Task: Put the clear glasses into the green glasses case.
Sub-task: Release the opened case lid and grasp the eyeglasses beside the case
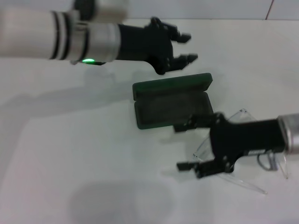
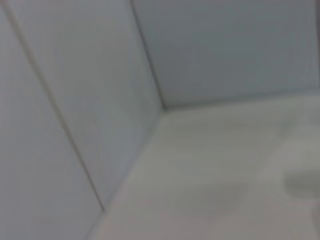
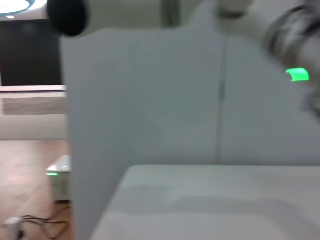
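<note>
Right claw (image 1: 189, 145) wide open, holding nothing, over clear glasses (image 1: 243, 161) on worktop (image 1: 70, 154) beside open green glasses case (image 1: 172, 101); thin clear arms could slip or skid on closing; left claw (image 1: 187, 47) open, empty behind case.

Green glasses case (image 1: 172, 99): dark green shell, darker grey-green lining. Clear glasses (image 1: 243, 161), just beside case: colourless, transparent. Right gripper (image 1: 183, 146), near case: black, on a black wrist with silver-grey cuff. Left gripper (image 1: 188, 46), beyond case: black; arm white with black bands, green indicator light. Table (image 1: 70, 154): white.
</note>
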You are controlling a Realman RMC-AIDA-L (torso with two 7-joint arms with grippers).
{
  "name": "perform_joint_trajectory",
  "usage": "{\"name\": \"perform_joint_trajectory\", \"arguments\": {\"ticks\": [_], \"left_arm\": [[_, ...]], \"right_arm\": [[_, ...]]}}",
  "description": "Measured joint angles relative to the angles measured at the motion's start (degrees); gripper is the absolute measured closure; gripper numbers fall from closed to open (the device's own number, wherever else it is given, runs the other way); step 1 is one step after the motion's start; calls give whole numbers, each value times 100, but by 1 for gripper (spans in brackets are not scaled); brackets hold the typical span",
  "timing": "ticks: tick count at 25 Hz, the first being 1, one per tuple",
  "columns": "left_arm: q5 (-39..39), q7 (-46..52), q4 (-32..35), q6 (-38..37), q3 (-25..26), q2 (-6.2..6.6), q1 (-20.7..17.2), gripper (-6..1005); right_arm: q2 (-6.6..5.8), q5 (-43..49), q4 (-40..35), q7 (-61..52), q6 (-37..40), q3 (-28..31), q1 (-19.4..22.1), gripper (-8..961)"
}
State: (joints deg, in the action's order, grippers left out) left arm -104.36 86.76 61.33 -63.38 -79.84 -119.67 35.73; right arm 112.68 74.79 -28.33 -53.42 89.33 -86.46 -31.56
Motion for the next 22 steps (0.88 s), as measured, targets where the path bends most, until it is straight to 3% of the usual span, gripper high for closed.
{"name": "perform_joint_trajectory", "arguments": {"ticks": [5,7,9,12,15,18,22], "left_arm": [[2007,-909,109,-373,338,19,-1134,567],[2736,-1239,-29,-711,513,16,-1533,566],[3355,-1483,-334,-1074,720,15,-1830,566],[3971,-1793,-1069,-1623,1111,29,-1992,565],[4098,-2001,-1921,-2117,1710,36,-1981,564],[4075,-2199,-2446,-2434,2003,50,-1925,557],[4021,-2221,-2560,-2468,2035,61,-1905,529]], "right_arm": [[-347,527,-697,-598,-100,531,78,155],[-451,1272,-1328,-1175,-148,823,55,155],[-459,2295,-2142,-1847,-103,1129,7,156],[-316,3711,-3285,-2746,153,1480,-161,158],[-163,4839,-3957,-3373,482,1598,-496,160],[-22,5683,-4146,-3822,883,1585,-1015,160],[211,6388,-4058,-3986,1100,1488,-1449,159]]}}
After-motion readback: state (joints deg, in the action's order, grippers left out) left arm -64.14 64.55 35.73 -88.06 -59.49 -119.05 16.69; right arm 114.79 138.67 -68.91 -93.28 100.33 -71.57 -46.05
